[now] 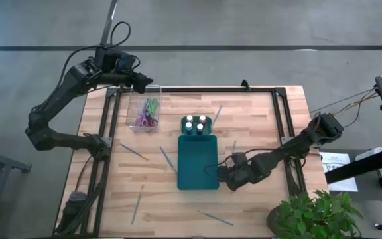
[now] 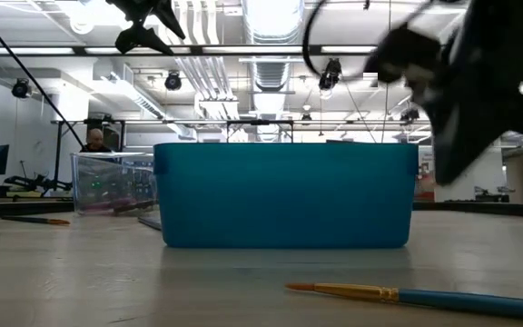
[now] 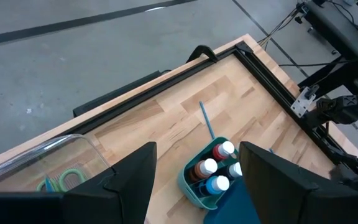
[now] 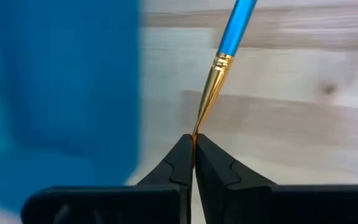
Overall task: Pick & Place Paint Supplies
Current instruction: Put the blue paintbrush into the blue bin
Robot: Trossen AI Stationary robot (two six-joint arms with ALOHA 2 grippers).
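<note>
Brush [image 4: 219,68], blue handle with gold ferrule, is held in the right end effector just right of the teal tray [image 1: 197,162]. Right end effector [image 4: 194,144] is pressed together on the very tip, at the bristle end; fingers [image 4: 173,165] meet with only the thin point between them

Handling judgement: brush is light, thin and stiff, round in section, so it can roll or swivel in a tip pinch. Bristles are the delicate part. A hold on the ferrule or the handle near mid-length would likely carry it steadier; held by the tip it may droop or slip when lifted

Right end effector sits low at the tray's right edge in the high view

Other supplies: bottles [image 1: 194,123] stand at the tray's far end, white caps up; scissors [image 1: 148,113] with green and purple handles lie in the clear box [image 1: 132,99]. Further brushes [image 1: 134,151] scattered on the desk, one near the front [image 2: 407,295]

Left end effector [image 3: 194,180] hovers above the box corner, spread, holding nothing
</note>
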